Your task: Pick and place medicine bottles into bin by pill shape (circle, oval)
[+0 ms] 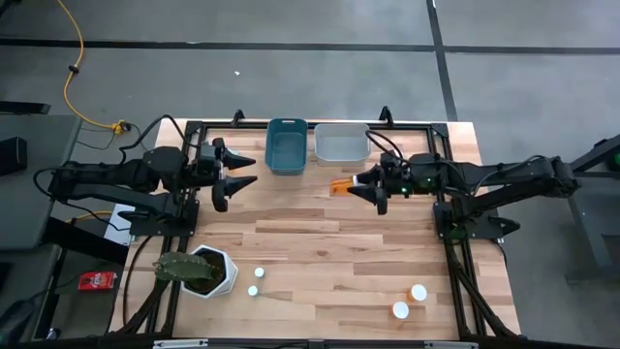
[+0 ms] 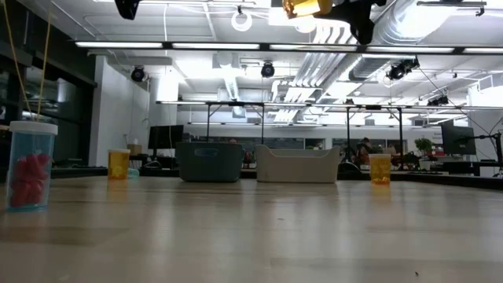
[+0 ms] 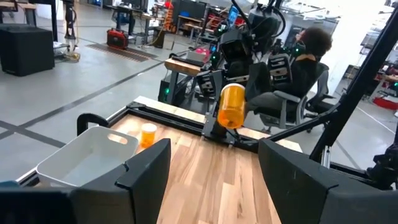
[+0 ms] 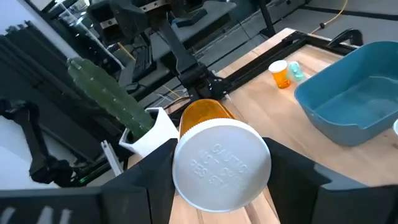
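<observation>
Right gripper (image 1: 370, 180) hung near the white bin (image 1: 341, 143), fingers closed on one medicine bottle (image 1: 340, 186) lying sideways, not yet dropped. Left gripper (image 1: 240, 171) waited beside the blue bin (image 1: 287, 145), fingers apart, empty. Four capped bottles (image 1: 418, 292) stood on the surface's near side. Both bins looked empty. Pill shapes unreadable.

An amber-orange bottle (image 4: 211, 149) with a white cap (image 4: 222, 165) sits between dark fingers (image 4: 298, 171). Blue bin (image 1: 287, 145) at eleven o'clock, pale grey bin (image 1: 341, 142) at twelve. Light striped wood surface (image 1: 329, 242); white pot (image 1: 215, 271), green cactus (image 4: 102, 93).
</observation>
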Robot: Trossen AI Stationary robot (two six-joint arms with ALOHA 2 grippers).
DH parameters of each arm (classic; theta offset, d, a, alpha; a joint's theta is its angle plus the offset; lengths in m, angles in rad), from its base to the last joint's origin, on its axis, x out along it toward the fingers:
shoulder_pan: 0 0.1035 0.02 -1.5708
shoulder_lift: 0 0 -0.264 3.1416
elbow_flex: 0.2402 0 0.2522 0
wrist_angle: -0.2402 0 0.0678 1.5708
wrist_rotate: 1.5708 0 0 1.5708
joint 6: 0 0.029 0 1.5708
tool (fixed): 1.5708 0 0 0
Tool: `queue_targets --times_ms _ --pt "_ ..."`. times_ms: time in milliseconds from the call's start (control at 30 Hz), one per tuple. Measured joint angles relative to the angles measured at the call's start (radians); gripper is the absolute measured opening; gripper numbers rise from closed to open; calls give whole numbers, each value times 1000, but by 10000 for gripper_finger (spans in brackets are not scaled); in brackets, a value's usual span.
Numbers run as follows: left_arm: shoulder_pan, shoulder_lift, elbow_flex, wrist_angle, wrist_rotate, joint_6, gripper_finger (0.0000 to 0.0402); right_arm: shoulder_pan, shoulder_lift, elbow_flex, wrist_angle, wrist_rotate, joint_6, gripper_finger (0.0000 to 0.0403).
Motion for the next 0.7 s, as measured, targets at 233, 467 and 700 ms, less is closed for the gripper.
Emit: queue_targets --times_ms 233,467,700 --pt "0 0 0 11 -11 -49 232 -162 116 221 -308 30 -90 193" --pt "0 0 0 11 -12 -52 232 -409 385 515 -703 32 -176 193" --pt "0 0 0 16 -14 -76 232 -560 663 678 -862 38 -249 193"
